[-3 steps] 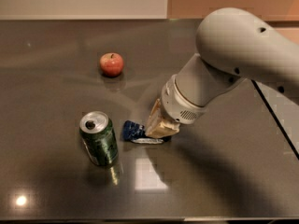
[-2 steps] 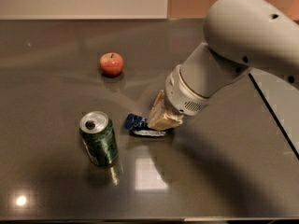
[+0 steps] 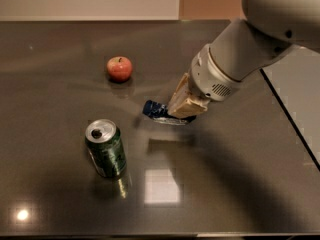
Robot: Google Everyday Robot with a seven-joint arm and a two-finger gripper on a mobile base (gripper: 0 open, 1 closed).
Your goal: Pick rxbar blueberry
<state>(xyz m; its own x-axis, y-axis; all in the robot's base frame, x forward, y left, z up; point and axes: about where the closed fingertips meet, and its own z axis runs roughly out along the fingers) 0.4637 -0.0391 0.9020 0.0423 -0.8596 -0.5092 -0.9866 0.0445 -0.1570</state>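
The rxbar blueberry point(image 3: 156, 110) is hanging just above the middle of the desk point(image 3: 240, 184), with the gripper point(image 3: 184, 107) pinching one end. A green can point(image 3: 106, 149) is standing toward the near left corner, and an apple point(image 3: 119, 68) is sitting nearer the far edge.

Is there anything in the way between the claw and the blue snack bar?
No, nothing visible. The claw already holds the rxbar blueberry, its blue end poking out toward the green can. The can and the apple stand well apart from it.
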